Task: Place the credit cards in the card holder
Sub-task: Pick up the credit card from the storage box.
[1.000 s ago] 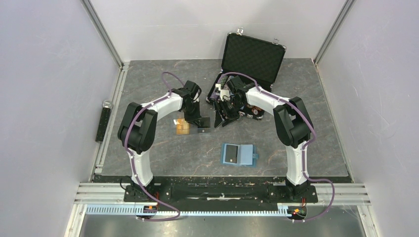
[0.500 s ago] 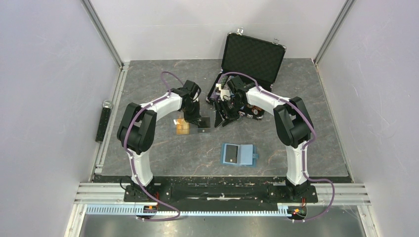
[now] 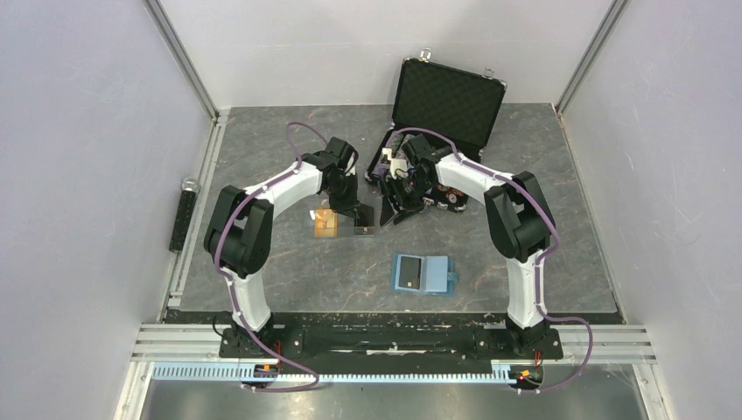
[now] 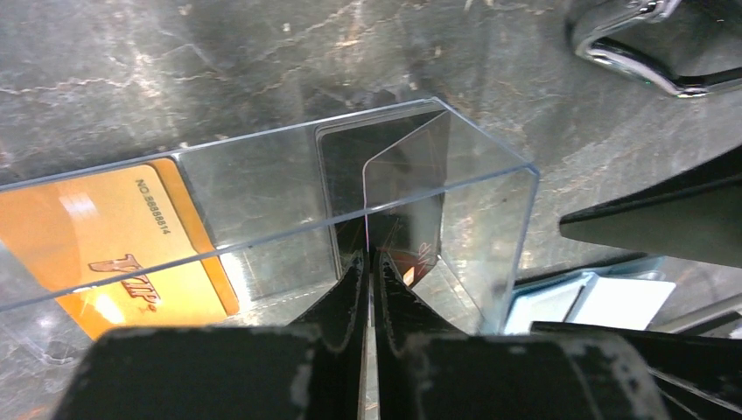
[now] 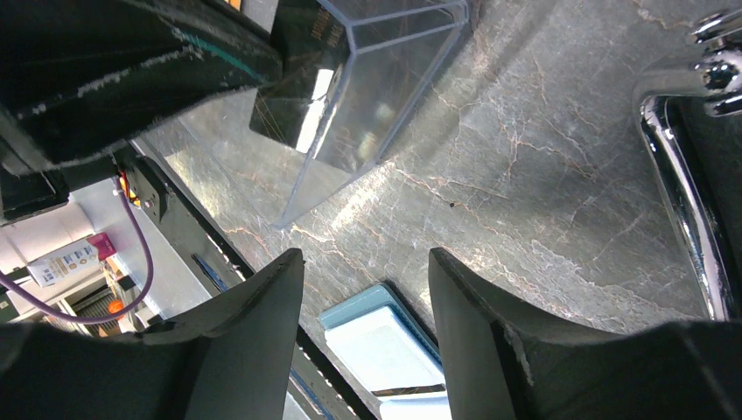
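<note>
Credit cards, at least 5 counted. One thin black card [image 4: 407, 188] stands on edge inside the clear rectangular plastic box [image 4: 271, 201]; another lies flat beside it. Two overlapping orange-gold cards lie flat at the box's left end; inside it or under it, can't tell. One black card [image 4: 626, 302] lies on the paler inside of the teal-blue folding card holder [image 3: 435, 275].

Left gripper [image 4: 368, 267] is in the box, fingers pressed together on a thin upright sheet seen edge-on. It reads as a black card, though a box wall can't be fully ruled out. The card's long axis runs straight away from the wrist.

Key relation: the holder, 1 of, lies open and flat, apart from the box, toward the arm bases and to the right. Its long axis runs left-right. The move from box to holder is therefore back and right, and the card needs laying flat.

Right gripper [image 5: 363, 297] hovers just right of the box, fingers apart, empty. The right arm is nearer the holder.

One open black metal-edged case [image 3: 448, 101] sits beyond the box, on the far side.
</note>
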Available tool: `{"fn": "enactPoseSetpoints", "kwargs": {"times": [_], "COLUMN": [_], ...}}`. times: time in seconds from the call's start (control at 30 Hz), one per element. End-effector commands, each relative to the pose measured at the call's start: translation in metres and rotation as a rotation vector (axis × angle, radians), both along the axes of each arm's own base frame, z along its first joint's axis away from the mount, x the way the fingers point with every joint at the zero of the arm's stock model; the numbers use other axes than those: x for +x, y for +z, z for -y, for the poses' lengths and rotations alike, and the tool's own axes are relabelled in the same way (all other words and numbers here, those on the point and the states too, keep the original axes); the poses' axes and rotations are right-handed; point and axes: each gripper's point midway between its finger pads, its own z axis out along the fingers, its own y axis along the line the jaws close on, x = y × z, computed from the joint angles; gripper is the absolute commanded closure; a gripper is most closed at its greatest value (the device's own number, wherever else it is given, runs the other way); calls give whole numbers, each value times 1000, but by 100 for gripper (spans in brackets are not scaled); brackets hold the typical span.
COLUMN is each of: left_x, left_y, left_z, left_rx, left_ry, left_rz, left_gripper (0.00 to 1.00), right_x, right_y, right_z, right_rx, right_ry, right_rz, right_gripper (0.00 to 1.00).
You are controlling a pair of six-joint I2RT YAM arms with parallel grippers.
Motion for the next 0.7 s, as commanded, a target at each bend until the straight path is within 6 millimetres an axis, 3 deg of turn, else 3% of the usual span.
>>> {"fn": "enactPoseSetpoints", "kwargs": {"times": [0.0, 0.27, 0.4, 0.47, 0.67], "left_x": [6, 4, 2, 2, 8], "left_y": [24, 17, 11, 12, 44], "left_z": [30, 44, 41, 37, 28], "left_rx": [-119, -203, -183, -161, -140], "left_ry": [-37, -22, -16, -8, -10], "left_rz": [36, 12, 1, 6, 109], "left_gripper": [86, 79, 97, 98, 98], "right_x": [9, 7, 8, 8, 10], "right_y": [23, 23, 25, 26, 35], "right_z": [-2, -1, -1, -1, 3], "right_rx": [32, 29, 32, 32, 23], "right_ry": [3, 4, 6, 4, -10], "right_rz": [77, 76, 82, 86, 125], "right_gripper": [43, 43, 43, 43, 42]}}
